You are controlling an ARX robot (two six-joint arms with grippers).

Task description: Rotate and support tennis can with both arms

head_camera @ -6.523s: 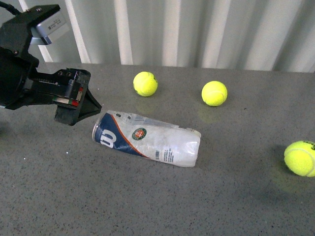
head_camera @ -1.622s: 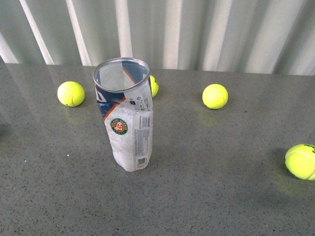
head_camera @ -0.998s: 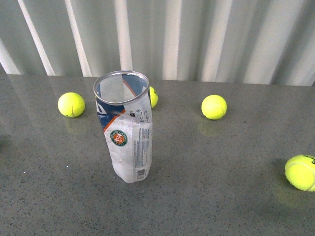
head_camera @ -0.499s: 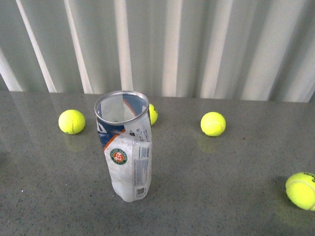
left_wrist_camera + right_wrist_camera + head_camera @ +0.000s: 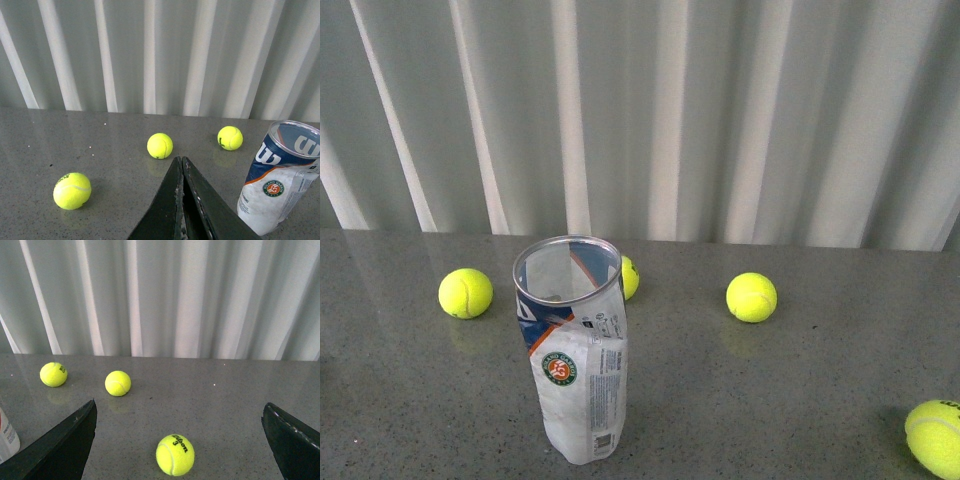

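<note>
**Can upright, both hands clear of it**

While the tennis can (image 5: pixel 575 350) stands upright on the grey table (image 5: pixel 800 400), open mouth up and long axis roughly vertical with a slight lean, we see neither arm in the front view. Label looks crumpled near the base. Nothing touches the can.

Left hand (image 5: pixel 181 200): fingers pressed together into a closed wedge, holding nothing. In its wrist view the can (image 5: pixel 280 175) sits just beside the fingertips, off to one side, not touching. Right hand (image 5: pixel 177 440): fingers spread wide apart, empty; only a sliver of the can (image 5: pixel 7 440) shows at the frame edge, well apart from it. We judge the left hand the nearer one.

Four tennis balls lie loose: one (image 5: pixel 465 293) left of the can, one (image 5: pixel 629 277) partly hidden behind its rim, one (image 5: pixel 751 297) to the right, one (image 5: pixel 935 437) at the near right edge.

We judge the rotate step done; support would need each hand coming in from its side against the vertical wall. A push high up could tip it.
</note>
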